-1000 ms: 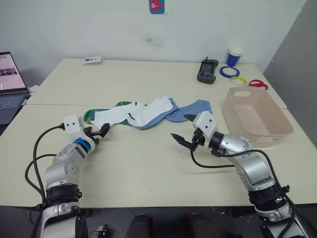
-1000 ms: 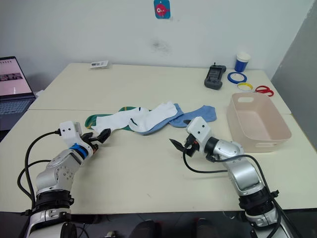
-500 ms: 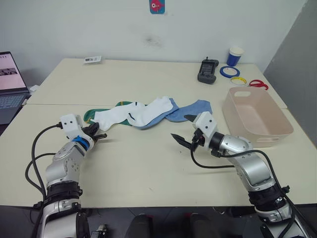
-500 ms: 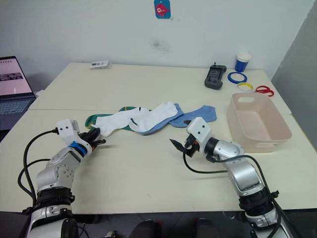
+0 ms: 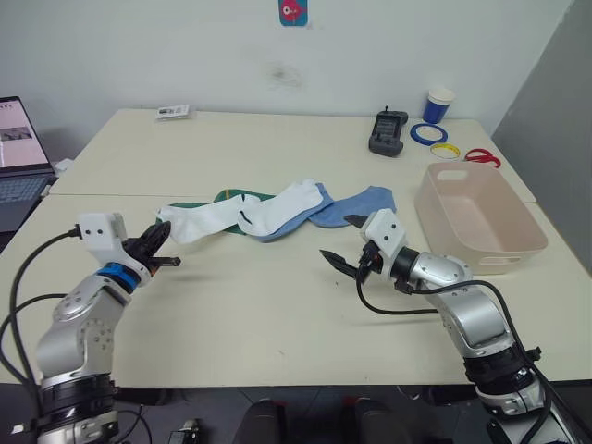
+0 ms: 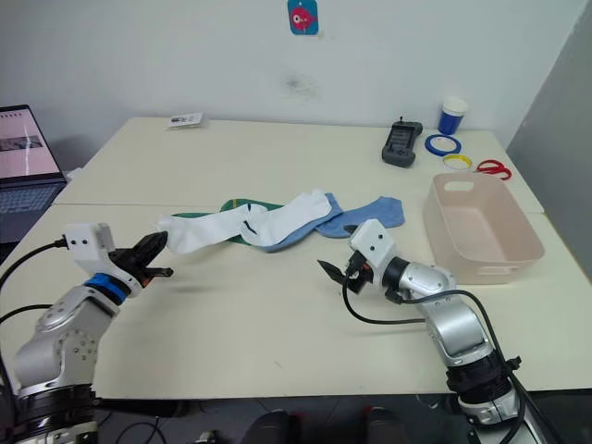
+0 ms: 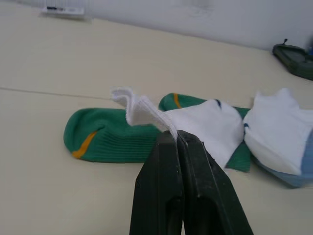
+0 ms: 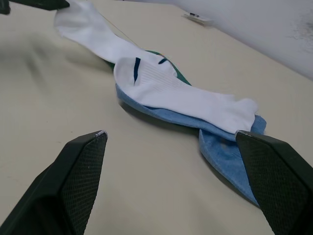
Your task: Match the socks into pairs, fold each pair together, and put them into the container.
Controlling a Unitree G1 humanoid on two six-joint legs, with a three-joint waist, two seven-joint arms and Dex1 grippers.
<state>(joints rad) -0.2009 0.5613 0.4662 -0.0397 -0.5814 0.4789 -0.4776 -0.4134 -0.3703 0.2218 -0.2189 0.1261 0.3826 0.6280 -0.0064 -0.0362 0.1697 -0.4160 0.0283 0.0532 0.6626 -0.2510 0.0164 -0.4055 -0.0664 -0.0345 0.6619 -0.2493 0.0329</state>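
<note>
- The step in hand looks like sorting: the left tool (image 5: 157, 248) has its fingers pressed together on the cuff of a white sock (image 5: 199, 222), lifting that end off the surface (image 5: 277, 314) while the toe end still lies in the heap.
- The heap sits mid-surface: a second white sock (image 5: 287, 203) lies over a light blue sock (image 5: 356, 203), and a green sock (image 7: 105, 137) with yellow trim lies flat under the lifted one. More socks may be hidden beneath; I cannot tell how many.
- The right tool (image 5: 350, 242) hovers just above the surface with its fingers spread and nothing between them, on the near side of the blue sock.
- The tub (image 5: 476, 217) stands empty near the right edge of the surface, well apart from the heap. No pair is matched or folded yet, so the task is at an early stage.
- Next, as I judge it, the pinched white sock needs drawing clear towards the near left of the surface without dragging the green one along, then laying flat so its partner can go on top.
- Room: the near half of the surface is bare between the two tools. A remote (image 5: 388, 132), tape rolls (image 5: 429, 133), scissors (image 5: 481, 156) and a blue cup (image 5: 438, 104) crowd the far right corner, away from the work.
</note>
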